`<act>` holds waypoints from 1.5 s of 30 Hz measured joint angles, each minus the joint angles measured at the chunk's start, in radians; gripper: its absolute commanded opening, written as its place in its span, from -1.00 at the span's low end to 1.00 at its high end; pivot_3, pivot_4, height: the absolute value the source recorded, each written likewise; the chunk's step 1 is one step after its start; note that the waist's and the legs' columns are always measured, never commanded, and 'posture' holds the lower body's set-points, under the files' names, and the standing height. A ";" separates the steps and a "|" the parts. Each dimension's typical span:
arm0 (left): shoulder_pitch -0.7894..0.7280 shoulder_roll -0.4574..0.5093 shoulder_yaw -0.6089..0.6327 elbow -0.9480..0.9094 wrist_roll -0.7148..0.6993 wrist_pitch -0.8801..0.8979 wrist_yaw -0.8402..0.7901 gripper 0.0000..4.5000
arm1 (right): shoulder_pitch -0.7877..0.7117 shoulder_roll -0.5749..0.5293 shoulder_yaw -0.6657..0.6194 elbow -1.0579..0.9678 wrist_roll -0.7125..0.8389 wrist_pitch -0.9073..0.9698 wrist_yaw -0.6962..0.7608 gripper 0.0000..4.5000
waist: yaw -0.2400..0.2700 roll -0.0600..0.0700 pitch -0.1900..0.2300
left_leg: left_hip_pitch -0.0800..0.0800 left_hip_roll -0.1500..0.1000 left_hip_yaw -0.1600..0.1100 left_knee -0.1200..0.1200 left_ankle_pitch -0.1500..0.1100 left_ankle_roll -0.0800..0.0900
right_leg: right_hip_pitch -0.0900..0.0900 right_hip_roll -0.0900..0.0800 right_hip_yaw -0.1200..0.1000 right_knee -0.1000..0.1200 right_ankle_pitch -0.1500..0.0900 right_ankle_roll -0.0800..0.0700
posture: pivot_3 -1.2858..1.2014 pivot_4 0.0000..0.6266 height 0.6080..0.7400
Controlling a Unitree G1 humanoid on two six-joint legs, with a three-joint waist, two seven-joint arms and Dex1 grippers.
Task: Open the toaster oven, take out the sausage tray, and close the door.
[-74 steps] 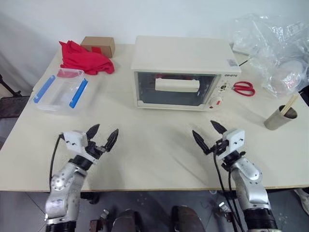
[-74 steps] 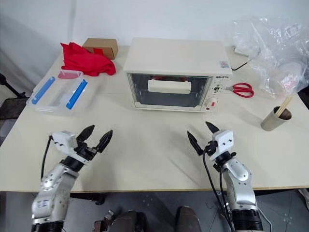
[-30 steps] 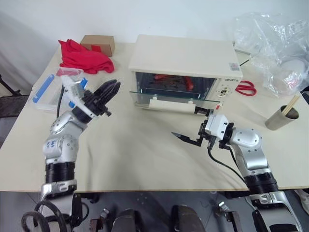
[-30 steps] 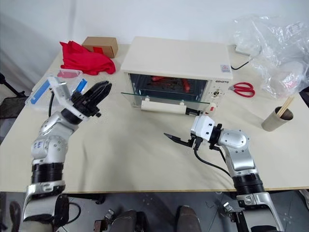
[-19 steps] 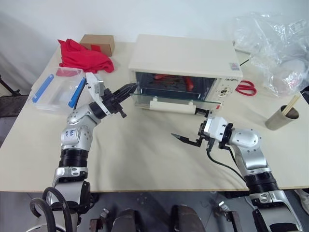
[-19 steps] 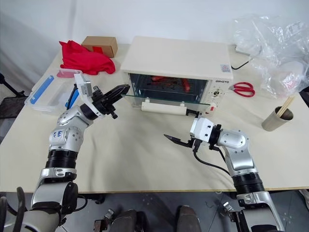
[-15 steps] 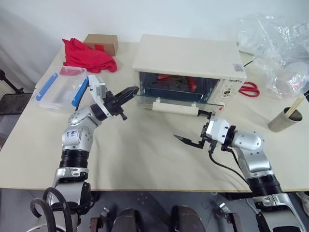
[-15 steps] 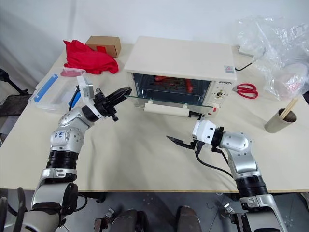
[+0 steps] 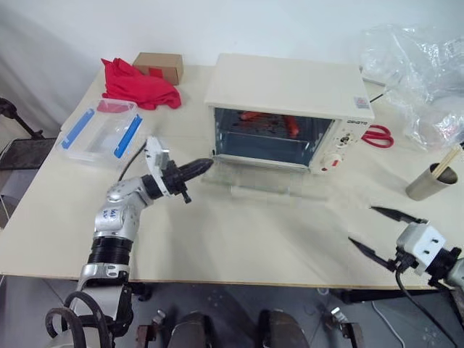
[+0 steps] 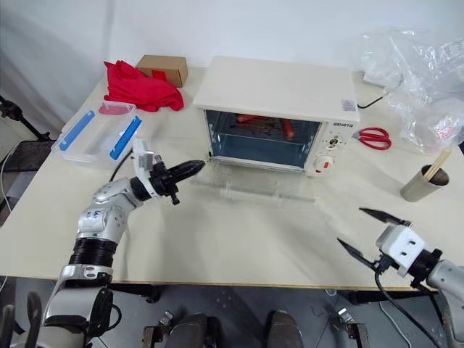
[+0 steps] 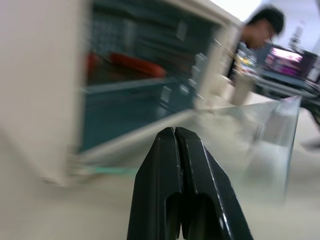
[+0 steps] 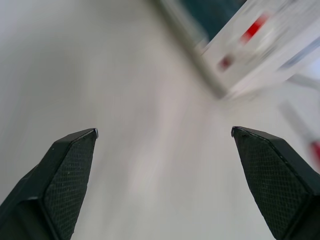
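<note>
With the door folded down flat, the tray sits deep in the oven at 12 o'clock, stiff, thin-rimmed, likely greasy: best pinched at its front lip; left gripper clenched empty, right gripper spread wide.

Bright, even light, soft shadows; the oven ahead of the left gripper smears with motion blur.

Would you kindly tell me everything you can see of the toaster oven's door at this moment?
The door is a clear glass panel with a pale bar handle along its near edge. It is swung fully down and lies about flat on the table in front of the toaster oven, hinged at the oven's lower front. The shut left gripper sits at its left corner; whether they touch I cannot tell.
</note>
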 measured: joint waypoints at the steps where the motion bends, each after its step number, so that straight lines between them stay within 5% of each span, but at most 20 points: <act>1: 0.018 -0.001 -0.013 -0.015 0.003 0.003 -0.004 -0.98 | -0.014 0.000 0.000 -0.017 0.000 0.009 -0.010 1.00 | -0.002 0.000 0.000 | 0.000 0.000 0.000 -0.001 0.000 0.000 | 0.000 0.000 0.000 0.000 0.000 0.000 | 0.03 -0.52 1.00; 8: 0.121 0.035 -0.038 -0.074 0.040 -0.001 -0.013 -0.98 | -0.144 0.000 0.083 -0.106 -0.058 0.050 -0.074 1.00 | -0.001 0.000 0.000 | 0.000 0.001 0.001 0.000 0.000 0.000 | -0.001 0.001 0.001 0.000 0.000 0.000 | 0.03 -0.52 1.00; 13: 0.206 0.067 -0.011 -0.119 0.062 -0.065 0.013 -0.98 | -0.313 0.084 0.253 -0.151 -0.253 0.100 -0.187 1.00 | -0.005 0.000 0.000 | -0.001 0.001 0.001 -0.001 0.000 0.000 | -0.002 0.000 0.001 0.000 0.000 0.000 | 0.03 -0.52 1.00; 18: 0.335 0.048 0.086 -0.246 0.016 -0.096 0.086 -0.47 | -0.605 0.259 0.516 -0.063 -0.685 0.142 -0.437 1.00 | -0.030 0.001 0.000 | -0.003 0.001 0.001 -0.001 0.001 -0.001 | -0.009 -0.001 0.001 0.009 -0.001 -0.001 | 0.03 -0.52 1.00; 26: 0.457 0.065 0.188 -0.411 -0.021 -0.073 0.189 0.60 | -0.807 0.376 0.641 0.229 -0.950 0.354 -0.652 1.00 | -0.032 0.000 0.000 | -0.004 -0.001 0.001 0.000 0.000 -0.001 | -0.009 -0.004 -0.002 0.009 -0.001 -0.001 | 0.03 -0.52 1.00; 37: 0.490 0.029 0.185 -0.495 -0.041 -0.044 0.279 0.60 | -0.991 0.451 0.763 0.488 -1.053 0.423 -0.772 1.00 | -0.058 0.000 0.000 | -0.004 0.000 0.001 -0.002 0.001 -0.001 | -0.010 -0.003 -0.002 0.011 -0.001 -0.001 | 0.03 -0.52 1.00; 40: 0.489 0.027 0.183 -0.496 -0.041 -0.038 0.286 0.61 | -1.016 0.453 0.766 0.497 -1.053 0.424 -0.787 0.75 | -0.059 0.000 0.000 | -0.004 0.000 0.001 -0.003 0.001 -0.002 | -0.010 -0.003 -0.002 0.011 -0.001 -0.001 | 0.03 -0.52 1.00; 45: 0.484 0.027 0.181 -0.496 -0.041 -0.036 0.286 0.61 | -1.019 0.461 0.797 0.525 -1.053 0.436 -0.787 0.03 | -0.058 0.000 0.000 | -0.004 0.000 0.001 -0.003 0.001 -0.002 | -0.010 -0.003 -0.002 0.011 -0.001 -0.001 | 0.03 -0.52 1.00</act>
